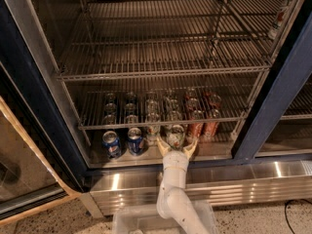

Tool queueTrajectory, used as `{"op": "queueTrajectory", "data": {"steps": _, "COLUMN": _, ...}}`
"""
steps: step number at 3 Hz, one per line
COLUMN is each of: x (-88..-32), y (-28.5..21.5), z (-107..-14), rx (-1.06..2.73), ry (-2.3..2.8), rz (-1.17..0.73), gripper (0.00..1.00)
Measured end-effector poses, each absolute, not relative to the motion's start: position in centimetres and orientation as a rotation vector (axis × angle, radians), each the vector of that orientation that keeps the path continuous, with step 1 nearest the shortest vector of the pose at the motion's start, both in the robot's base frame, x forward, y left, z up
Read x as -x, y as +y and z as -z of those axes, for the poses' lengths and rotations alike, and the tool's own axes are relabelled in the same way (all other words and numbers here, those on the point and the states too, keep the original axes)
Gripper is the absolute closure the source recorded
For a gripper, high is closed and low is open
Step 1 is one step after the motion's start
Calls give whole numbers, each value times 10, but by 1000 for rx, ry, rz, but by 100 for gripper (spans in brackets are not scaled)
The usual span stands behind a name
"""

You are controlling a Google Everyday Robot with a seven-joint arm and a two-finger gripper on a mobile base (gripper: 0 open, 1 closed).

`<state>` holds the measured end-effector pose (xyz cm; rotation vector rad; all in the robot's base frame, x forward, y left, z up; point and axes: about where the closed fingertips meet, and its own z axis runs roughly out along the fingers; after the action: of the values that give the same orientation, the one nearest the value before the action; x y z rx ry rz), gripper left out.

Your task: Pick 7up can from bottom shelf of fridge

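Note:
The 7up can (pixel 175 134), pale with a silver top, stands at the front of the bottom shelf (pixel 217 153) of the fridge (pixel 279 96). My gripper (pixel 176 144) reaches in from below on a white arm. Its two fingers (pixel 161 146) stand spread on either side of the can's lower part, with a small gap showing on each side. The gripper is open around the can, which rests upright on the shelf.
Two blue Pepsi cans (pixel 111 144) stand left of the 7up can and red-orange cans (pixel 196 126) right of it. A wire rack (pixel 97 116) hangs low over the cans. The shiny ribbed base panel (pixel 243 179) is below, and the fridge door (pixel 24 174) stands open at left.

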<state>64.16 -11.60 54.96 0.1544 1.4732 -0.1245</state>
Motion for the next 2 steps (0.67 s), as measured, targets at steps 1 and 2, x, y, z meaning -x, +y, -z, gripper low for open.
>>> {"op": "queueTrajectory", "data": {"steps": 1, "x": -643, "y": -117, "z": -548, "rx": -156, "ry": 1477, "rz": 125, "gripper": 28}}
{"op": "queueTrajectory", "data": {"steps": 2, "x": -643, "y": -118, "z": -547, "rx": -157, "ry": 1480, "rz": 125, "gripper": 46}}
